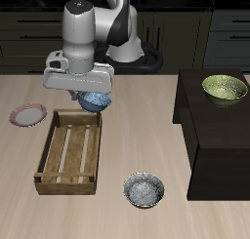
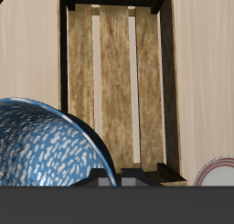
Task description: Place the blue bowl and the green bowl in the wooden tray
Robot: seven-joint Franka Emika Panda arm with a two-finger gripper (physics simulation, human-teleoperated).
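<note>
My gripper (image 1: 90,93) is shut on the blue bowl (image 1: 95,101), holding it by its rim in the air just past the far end of the wooden tray (image 1: 47,161). In the wrist view the blue bowl (image 2: 46,145) hangs close under the camera and the wooden tray (image 2: 114,77) lies below with its slatted bottom bare. The green bowl (image 1: 225,88) sits on top of the dark cabinet (image 1: 210,126) at the table's side, away from the gripper.
A grey-white speckled bowl (image 1: 145,190) sits near the table's front edge, beside the tray. A small pink-rimmed plate (image 1: 27,115) lies beyond the tray's far corner; it also shows in the wrist view (image 2: 218,171).
</note>
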